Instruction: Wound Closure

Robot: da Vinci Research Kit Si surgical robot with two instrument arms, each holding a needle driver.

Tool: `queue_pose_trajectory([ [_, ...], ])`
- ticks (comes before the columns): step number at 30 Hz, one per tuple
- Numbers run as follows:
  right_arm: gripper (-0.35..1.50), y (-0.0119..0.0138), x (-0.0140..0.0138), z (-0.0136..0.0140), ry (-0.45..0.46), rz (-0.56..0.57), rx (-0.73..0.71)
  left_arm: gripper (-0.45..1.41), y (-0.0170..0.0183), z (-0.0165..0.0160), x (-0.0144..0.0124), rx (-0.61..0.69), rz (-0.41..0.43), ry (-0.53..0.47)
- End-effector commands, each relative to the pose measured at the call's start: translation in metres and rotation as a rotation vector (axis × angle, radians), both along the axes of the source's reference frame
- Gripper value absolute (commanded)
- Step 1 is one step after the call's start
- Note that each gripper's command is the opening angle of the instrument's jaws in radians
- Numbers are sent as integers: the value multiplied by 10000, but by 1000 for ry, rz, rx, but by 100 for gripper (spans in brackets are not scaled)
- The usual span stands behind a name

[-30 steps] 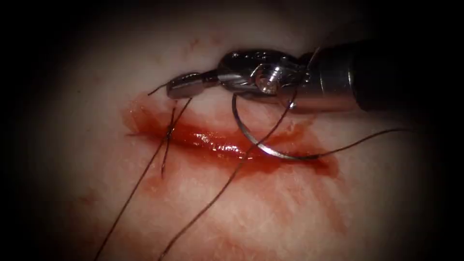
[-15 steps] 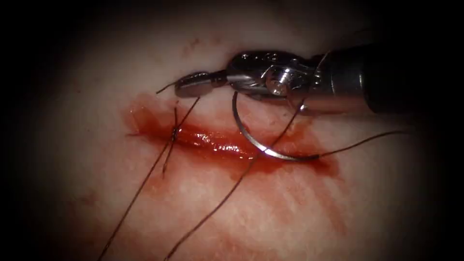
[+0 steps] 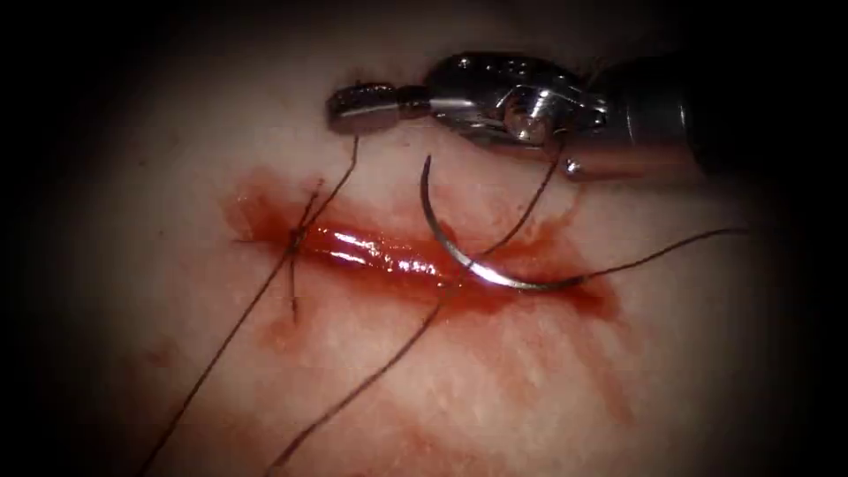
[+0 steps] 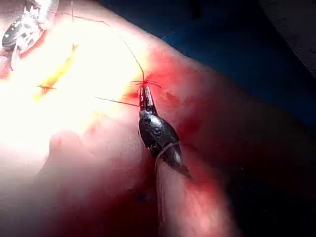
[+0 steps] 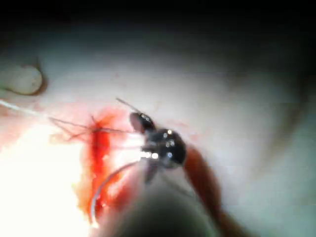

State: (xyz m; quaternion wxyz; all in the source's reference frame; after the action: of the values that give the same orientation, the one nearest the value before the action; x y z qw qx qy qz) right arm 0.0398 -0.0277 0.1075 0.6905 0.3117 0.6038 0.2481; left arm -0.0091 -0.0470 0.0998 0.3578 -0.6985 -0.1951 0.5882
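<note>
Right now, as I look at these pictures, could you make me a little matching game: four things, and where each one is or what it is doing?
Things:
1. needle
2. right tool
3. left tool
4. red fluid

States:
A. glistens along the cut
B. jaws shut on the thread, just above the cut's left part in the endoscope view
C. lies on the tissue across the cut's right part, held by neither tool
D. away from the cut, jaws shut on thread that runs off from its tip

Pairs: 1-C, 2-B, 3-D, 4-A
</note>
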Motion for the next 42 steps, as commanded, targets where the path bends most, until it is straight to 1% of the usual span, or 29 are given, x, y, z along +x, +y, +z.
queue_pose_trajectory([
  [1, 91, 8, 6, 0, 6, -3, -18, -45, -6, 6, -4, 4, -1, -3],
  [4, 98, 19, -1, -7, 7, 14, -62, -45, 6, 7, -2, 0, -14, -8],
  [5, 103, 23, -3, -10, 3, 23, -71, -45, 10, 7, -1, -1, -17, -6],
  [7, 128, 29, -9, -15, -7, 44, -78, -45, 22, 6, 1, -10, -29, -8],
  [9, 133, 31, -14, -20, -11, 38, -87, -45, 33, 4, 2, -14, -36, -14],
  [11, 130, 32, -21, -24, -24, 24, -98, -45, 43, 2, 3, -18, -42, -17],
  [12, 124, 31, -22, -25, -34, 19, -100, -45, 51, 2, 3, -14, -48, -22],
  [15, 119, 22, -20, -29, -61, 27, -122, -45, 68, 0, 2, -10, -69, -41],
  [23, 116, -18, 10, -55, -106, 92, -170, -45, 121, -6, -2, -31, -110, -49],
  [30, 109, -50, 35, -79, -116, 108, -220, -45, 164, 0, 1, -52, -136, -47],
  [35, 106, -70, 59, -80, -123, 110, -253, -45, 187, 15, -5, -49, -169, -68],
  [39, 104, -82, 72, -73, -120, 103, -262, -45, 205, 30, -5, -48, -190, -83],
  [42, 104, -89, 76, -69, -119, 98, -268, -45, 220, 41, -5, -52, -202, -85],
])
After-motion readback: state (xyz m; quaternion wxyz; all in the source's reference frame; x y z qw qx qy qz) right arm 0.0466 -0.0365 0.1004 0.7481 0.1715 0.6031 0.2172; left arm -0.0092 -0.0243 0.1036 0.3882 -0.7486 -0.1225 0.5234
